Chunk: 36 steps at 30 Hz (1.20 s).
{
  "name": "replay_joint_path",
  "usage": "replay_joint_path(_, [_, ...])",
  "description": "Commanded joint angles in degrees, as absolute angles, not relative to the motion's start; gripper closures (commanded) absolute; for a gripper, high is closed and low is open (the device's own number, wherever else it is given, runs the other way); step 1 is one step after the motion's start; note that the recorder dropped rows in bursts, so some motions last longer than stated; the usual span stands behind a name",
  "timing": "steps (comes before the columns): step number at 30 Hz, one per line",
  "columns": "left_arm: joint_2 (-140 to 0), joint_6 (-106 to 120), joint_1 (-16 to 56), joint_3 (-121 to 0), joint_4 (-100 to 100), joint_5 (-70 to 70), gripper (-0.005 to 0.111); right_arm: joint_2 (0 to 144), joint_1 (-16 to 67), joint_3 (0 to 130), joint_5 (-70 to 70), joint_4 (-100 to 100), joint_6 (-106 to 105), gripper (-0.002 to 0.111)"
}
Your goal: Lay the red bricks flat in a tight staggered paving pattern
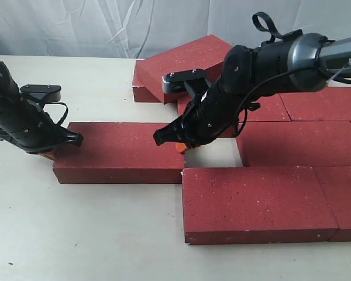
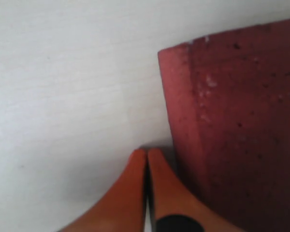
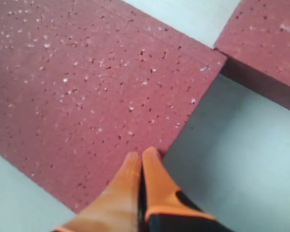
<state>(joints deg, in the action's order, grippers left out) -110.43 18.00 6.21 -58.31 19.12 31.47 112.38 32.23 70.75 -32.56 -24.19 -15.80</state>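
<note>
My jaws are pinched together, empty, left gripper and right gripper flanking a speckled dark red rectangular brick. My right arm reads "PiP".

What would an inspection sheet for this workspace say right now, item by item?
Surface: pale, matte table.
Job's things: one loose brick lies flat, left of the laid bricks, with a gap between them; a tilted brick rests at the back.
Clutter: nothing seen.
Grippers: left gripper shut, beside the loose brick's left end; right gripper shut, tips at that brick's right edge.
Cables: a black cable loops by the left arm; a thin cable hangs along the right arm.
Surroundings: white cloth behind the table.
</note>
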Motion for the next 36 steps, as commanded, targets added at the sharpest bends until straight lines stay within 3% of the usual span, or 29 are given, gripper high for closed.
replay_joint_path(1, [-110.58, 17.64, 6.29, -58.15, 15.98, 32.74, 0.107, 106.59, 31.99, 72.41, -39.12, -18.85, -11.98, 0.109])
replay_joint_path(5, [-109.31, 12.27, 6.2, -58.15, 11.37, 33.52, 0.107, 101.42, 31.47, 72.3, -44.22, -9.84, -1.43, 0.109])
replay_joint_path(10, [-106.38, 7.72, 6.2, -58.15, 7.99, 36.08, 0.107, 97.59, 26.51, 69.65, -47.45, -12.3, -0.76, 0.109])
replay_joint_path(19, [-103.86, 7.54, 6.3, -58.15, 8.23, 38.7, 0.107, 87.78, 16.94, 61.46, -41.46, -17.09, -0.76, 0.109])
replay_joint_path(36, [-104.61, 7.66, 6.3, -58.15, 10.69, 34.51, 0.107, 84.44, 16.64, 61.46, -37.12, -22.55, -0.76, 0.109])
